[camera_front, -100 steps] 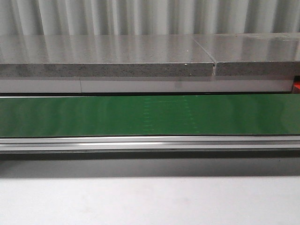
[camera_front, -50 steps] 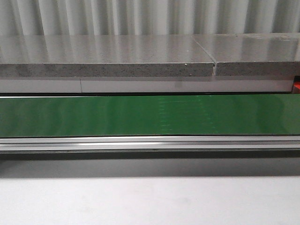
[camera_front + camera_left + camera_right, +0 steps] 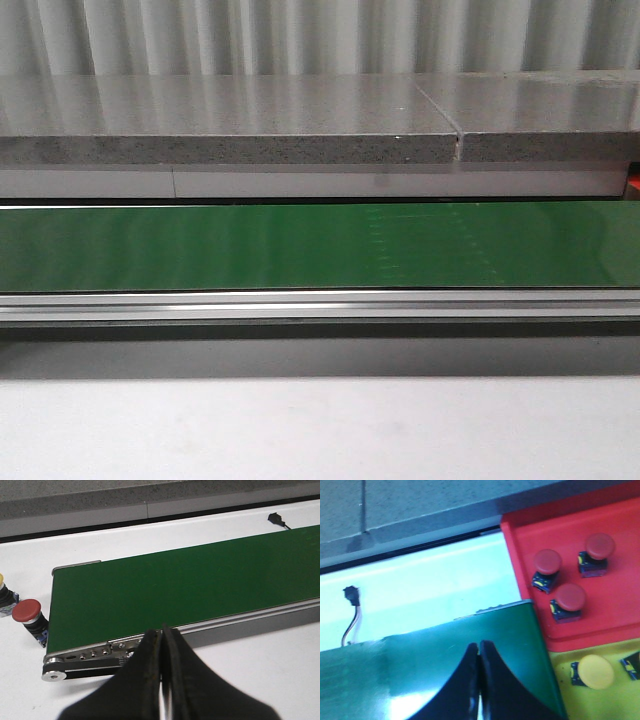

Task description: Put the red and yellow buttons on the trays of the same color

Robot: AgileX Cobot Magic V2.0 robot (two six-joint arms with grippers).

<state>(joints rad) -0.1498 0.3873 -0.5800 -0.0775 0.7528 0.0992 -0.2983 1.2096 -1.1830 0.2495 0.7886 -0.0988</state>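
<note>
In the left wrist view a red button (image 3: pixel 27 612) on a blue base stands on the white table beside the end of the green conveyor belt (image 3: pixel 190 585). A yellow button (image 3: pixel 2 587) shows only partly at the frame edge next to it. My left gripper (image 3: pixel 162 630) is shut and empty, over the belt's near rail. In the right wrist view the red tray (image 3: pixel 615 595) holds three red buttons (image 3: pixel 547 562). The yellow tray (image 3: pixel 600 700) holds a yellow button (image 3: pixel 596 672) and another cut off by the frame edge. My right gripper (image 3: pixel 479 645) is shut and empty above the belt (image 3: pixel 445 655).
The front view shows the green belt (image 3: pixel 320 245), its aluminium rail (image 3: pixel 320 305), a grey stone ledge (image 3: pixel 230 120) behind and white table (image 3: pixel 320 430) in front. A small black connector (image 3: pixel 276 519) with a cable lies beyond the belt.
The faint seam marks on the green belt have shifted to the right in the front view. Nothing else has moved there.
</note>
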